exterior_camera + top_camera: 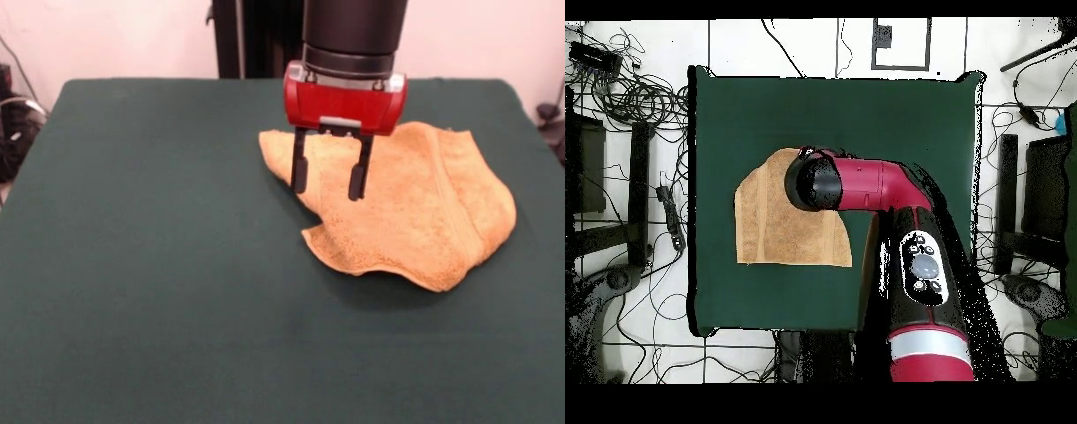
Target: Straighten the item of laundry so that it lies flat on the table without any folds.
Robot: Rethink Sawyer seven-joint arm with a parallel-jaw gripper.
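The item of laundry (pixel 415 208), a mustard terry towel, lies crumpled and partly folded on the right half of the green table (pixel 159 265). A raised fold runs along its right side, and its near edge curls inward. My gripper (pixel 328 181) hangs open over the towel's left part, with the two black fingers (pixel 299 163) spread apart and nothing between them. In the overhead view the towel (pixel 780 225) shows left of centre, and the red arm (pixel 865 185) covers its upper right part, hiding the gripper itself.
Bare green cloth spreads to the left and front of the towel in the front view. Cables and stands (pixel 635 100) ring the table on the floor. The table's right edge (pixel 530 115) is close to the towel.
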